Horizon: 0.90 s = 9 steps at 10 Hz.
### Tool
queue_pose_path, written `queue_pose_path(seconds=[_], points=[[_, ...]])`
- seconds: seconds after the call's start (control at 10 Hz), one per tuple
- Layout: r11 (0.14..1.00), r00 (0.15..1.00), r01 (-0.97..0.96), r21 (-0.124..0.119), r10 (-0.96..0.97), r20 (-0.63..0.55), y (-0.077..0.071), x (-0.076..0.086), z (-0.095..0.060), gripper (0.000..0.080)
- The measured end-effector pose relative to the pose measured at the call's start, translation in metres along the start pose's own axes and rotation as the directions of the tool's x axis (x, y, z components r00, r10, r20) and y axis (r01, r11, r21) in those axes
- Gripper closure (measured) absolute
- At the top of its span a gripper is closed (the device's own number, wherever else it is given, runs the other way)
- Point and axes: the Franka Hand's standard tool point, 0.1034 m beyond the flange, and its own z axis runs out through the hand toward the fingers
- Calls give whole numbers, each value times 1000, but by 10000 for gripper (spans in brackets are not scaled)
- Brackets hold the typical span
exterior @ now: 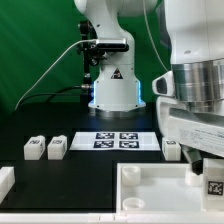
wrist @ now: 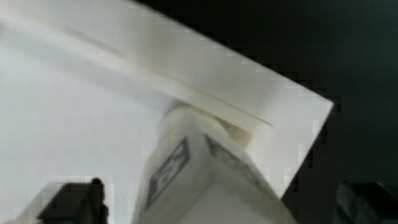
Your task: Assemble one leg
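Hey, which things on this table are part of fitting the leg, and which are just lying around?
Part of the job:
- the leg standing at a corner of the white tray
- the gripper, open, with a finger on either side of that leg

Just lying about:
- two spare legs side by side
- third spare leg
- the marker board
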Motion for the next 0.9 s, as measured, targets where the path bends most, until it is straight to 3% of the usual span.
queue_pose_path(seconds=[0.1,0.2,0.3,0.4,0.5,0.6,0.8,0.9], points=[[986,986,167,-7,-167,-6,1,1,0,150],[849,851,522,-74,-525,-23,0,2,0,150],[758,760,646,-95,-650,-23,-1,4,-2,150],[674,676,731,-101,-737,-25,-3,7,-4,150],[722,723,685,-96,-690,-32,-3,7,-3,284],[761,762,642,-94,-647,-37,-3,7,-3,479],[876,875,475,-86,-480,-55,-2,8,-3,508],[962,962,261,-74,-266,-67,0,9,-4,508]])
